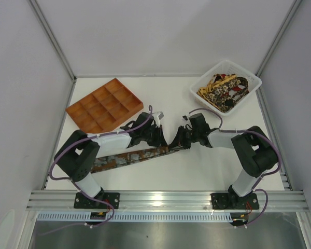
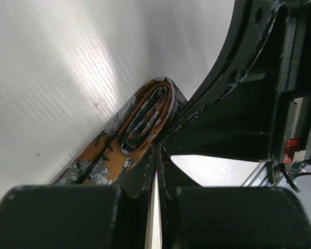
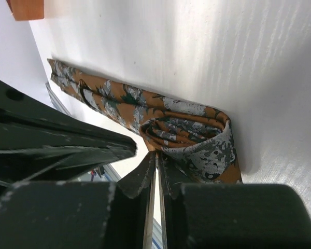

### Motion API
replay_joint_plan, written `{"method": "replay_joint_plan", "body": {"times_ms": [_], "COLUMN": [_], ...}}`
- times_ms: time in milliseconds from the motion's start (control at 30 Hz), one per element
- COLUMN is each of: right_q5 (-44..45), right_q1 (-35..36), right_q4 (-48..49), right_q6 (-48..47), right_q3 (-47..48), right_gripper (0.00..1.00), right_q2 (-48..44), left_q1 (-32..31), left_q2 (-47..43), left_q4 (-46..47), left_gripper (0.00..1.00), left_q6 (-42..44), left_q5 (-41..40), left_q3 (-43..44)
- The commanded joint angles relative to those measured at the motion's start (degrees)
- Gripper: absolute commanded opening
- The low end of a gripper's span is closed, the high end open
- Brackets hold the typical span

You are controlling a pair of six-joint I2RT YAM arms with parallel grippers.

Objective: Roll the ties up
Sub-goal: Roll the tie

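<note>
Overhead the tie (image 1: pixel 125 157) is lying stretched out; only the wrist cameras are showing its rolled end (image 3: pixel 197 136), the left claw (image 2: pixel 157 151) and right claw (image 3: pixel 156 154) pressing narrow against it.

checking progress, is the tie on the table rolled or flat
Partly rolled: one end of the tie is coiled, the rest lies flat on the table.

Bright soft light, blurry foregrounds

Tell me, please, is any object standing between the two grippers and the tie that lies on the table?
Nothing visible does. The left gripper and the right gripper are both shut, with their tips right at the rolled end of the tie; no other object lies between.
</note>
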Motion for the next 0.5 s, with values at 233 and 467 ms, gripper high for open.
{"method": "replay_joint_plan", "body": {"times_ms": [233,467], "right_q5": [8.3,14.8], "right_q1": [1.7,2.8], "right_q4": [-12.0,-21.9], "right_q6": [3.1,1.6], "right_q3": [4.9,10.1], "right_gripper": [0.14,0.23], "right_q2": [-3.2,-8.0], "left_q1": [-0.2,-0.1], "left_q2": [4.5,6.5], "left_q4": [5.5,5.8], "left_gripper": [0.09,0.09], "left_q6": [-2.2,-1.9], "left_q5": [4.6,4.8], "left_q3": [1.0,1.6]}}
